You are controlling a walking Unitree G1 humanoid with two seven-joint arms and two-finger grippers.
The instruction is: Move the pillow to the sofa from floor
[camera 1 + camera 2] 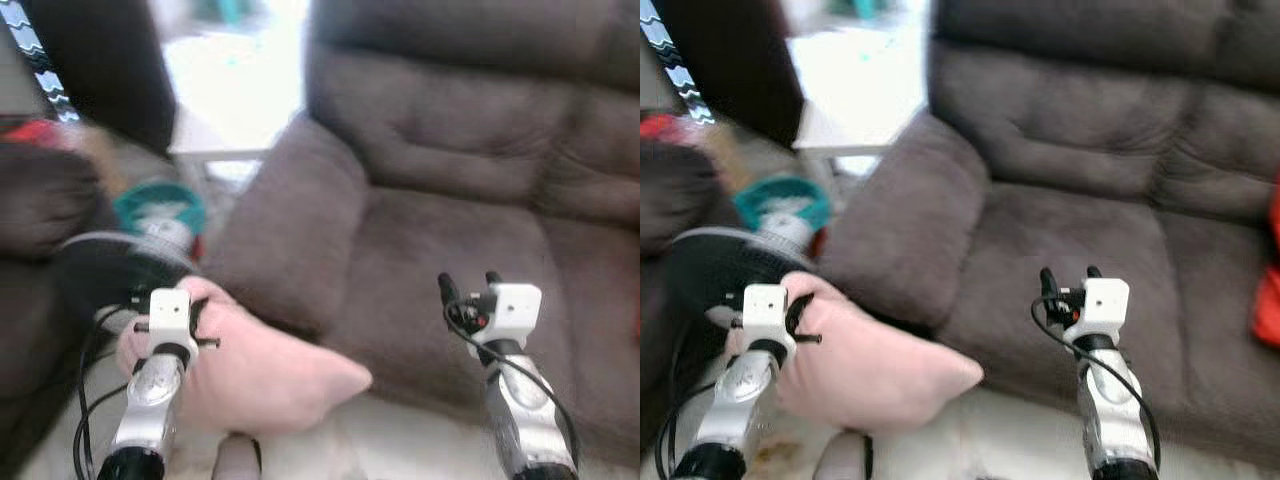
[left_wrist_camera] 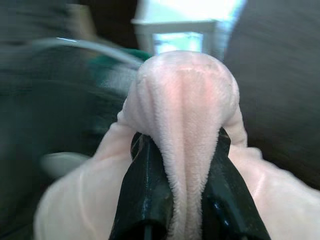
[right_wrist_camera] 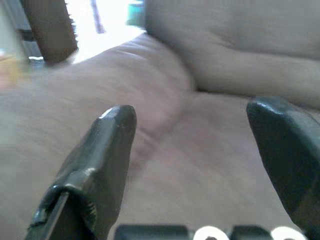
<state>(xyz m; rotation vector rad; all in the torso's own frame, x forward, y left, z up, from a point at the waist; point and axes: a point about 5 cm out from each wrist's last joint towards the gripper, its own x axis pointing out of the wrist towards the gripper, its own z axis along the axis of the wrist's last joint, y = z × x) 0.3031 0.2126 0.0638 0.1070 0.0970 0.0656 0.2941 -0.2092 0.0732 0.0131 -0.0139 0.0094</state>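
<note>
Left gripper (image 2: 182,150): its 2 black fingers are pinched on a bunched fold of the pillow's edge; in the head views it sits at lower left of the frame.
Pillow (image 1: 255,365): lower left to lower centre of the frame, just beside the sofa's near armrest (image 1: 290,225); whether it is lifted off the floor I cannot tell.
Pillow's lie: long axis runs from the gripped end at left toward lower centre, where 1 pointed corner aims right at the sofa's seat front.
Pillow's look: pale pink, soft and fleecy, plump, creased where it is gripped.
Right gripper (image 1: 468,283): fingers spread wide with nothing between them, at lower right of the frame above the seat cushion (image 1: 440,275).
Sofa (image 1: 480,140): dark grey-brown plush, taking the centre and right of the frame.
Teal basket (image 1: 160,207): left of centre, beyond the pillow, blurred.
Red item (image 1: 1268,290): right edge of the frame, on the sofa.
</note>
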